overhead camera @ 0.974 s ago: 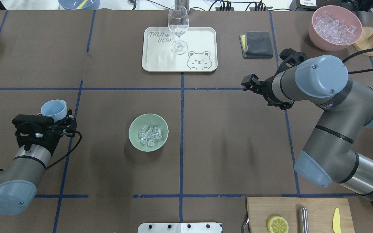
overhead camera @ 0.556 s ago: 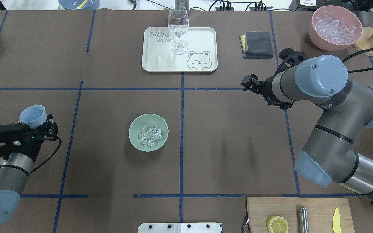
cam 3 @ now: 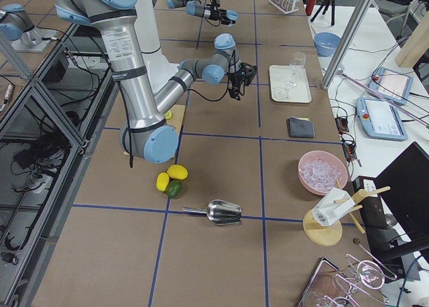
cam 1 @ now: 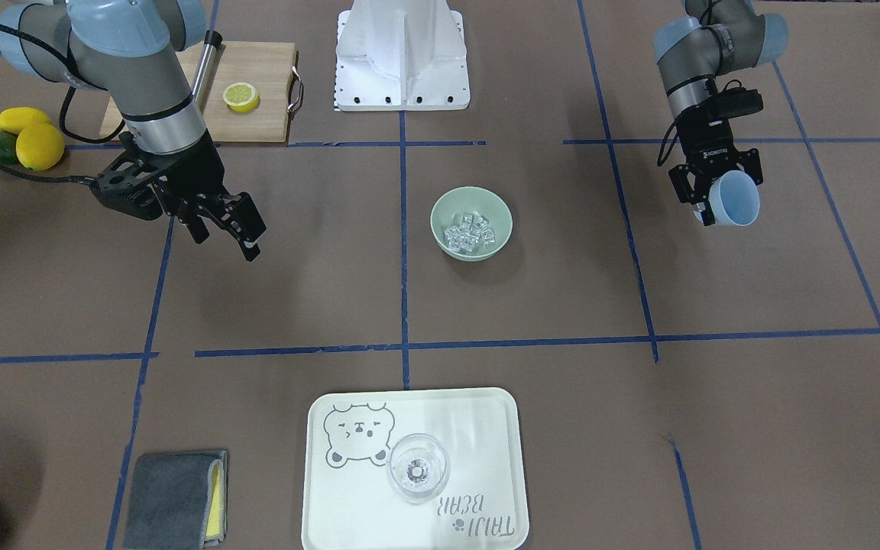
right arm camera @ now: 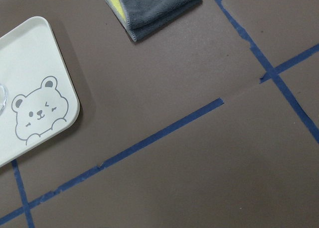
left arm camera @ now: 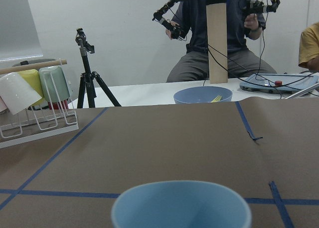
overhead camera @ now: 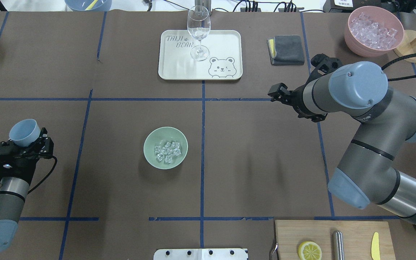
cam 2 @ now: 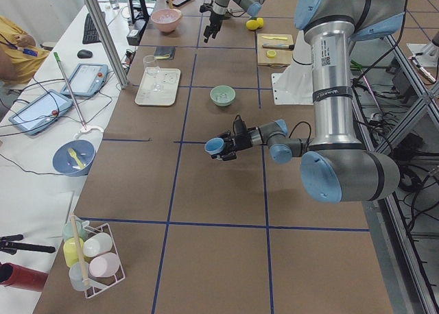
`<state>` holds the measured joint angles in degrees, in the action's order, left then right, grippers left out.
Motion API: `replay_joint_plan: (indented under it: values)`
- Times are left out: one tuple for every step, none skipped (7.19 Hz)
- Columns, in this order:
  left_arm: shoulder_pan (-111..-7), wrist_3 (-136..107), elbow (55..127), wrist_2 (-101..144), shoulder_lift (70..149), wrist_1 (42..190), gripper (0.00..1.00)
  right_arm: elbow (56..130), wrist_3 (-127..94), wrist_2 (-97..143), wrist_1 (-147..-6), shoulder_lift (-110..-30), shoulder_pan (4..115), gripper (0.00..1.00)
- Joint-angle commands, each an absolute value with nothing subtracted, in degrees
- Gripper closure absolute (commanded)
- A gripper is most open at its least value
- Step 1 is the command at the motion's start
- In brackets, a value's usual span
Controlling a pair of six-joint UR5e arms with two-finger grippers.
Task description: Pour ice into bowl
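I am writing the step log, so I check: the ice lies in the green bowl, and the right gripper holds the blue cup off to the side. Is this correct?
One detail is wrong: the left gripper holds the blue cup, not the right, as the overhead exterior view shows. The ice does lie in the bowl.

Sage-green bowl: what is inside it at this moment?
Small clear ice cubes lie clustered at the bottom of the sage-green bowl. The inner wall around them is bare; the floor beneath them is covered.
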<state>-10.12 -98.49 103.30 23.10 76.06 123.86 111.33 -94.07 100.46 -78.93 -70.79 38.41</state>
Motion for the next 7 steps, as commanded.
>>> replay_joint_plan:
  values:
    - [-9.3, -102.5, 99.5, 20.8, 76.0, 124.1, 1.0, 111.6, -94.1, 100.5, -78.9, -70.8, 38.4, 0.0]
    - [-9.3, -104.2, 99.1, 20.7, 76.0, 124.1, 1.0, 111.7, -94.0, 100.5, -78.9, -70.8, 38.5, 0.0]
    - [-9.3, -106.9, 96.4, 19.9, 76.0, 124.2, 1.0, 112.1, -94.1, 100.5, -78.9, -70.8, 38.5, 0.0]
    - [-9.1, -107.4, 96.2, 19.8, 76.0, 124.2, 1.0, 112.1, -94.1, 100.7, -78.9, -70.8, 38.5, 0.0]
    - [-8.6, -107.4, 95.6, 19.8, 76.0, 124.2, 1.0, 112.2, -94.1, 100.7, -78.9, -70.6, 38.5, 0.0]
    - [-8.6, -107.4, 94.6, 19.7, 75.9, 124.2, 1.0, 112.2, -94.1, 100.7, -78.9, -70.6, 38.5, 0.0]
    - [-8.6, -107.5, 94.0, 19.7, 75.9, 124.2, 0.99, 112.2, -94.1, 100.8, -78.9, -70.6, 38.5, 0.0]
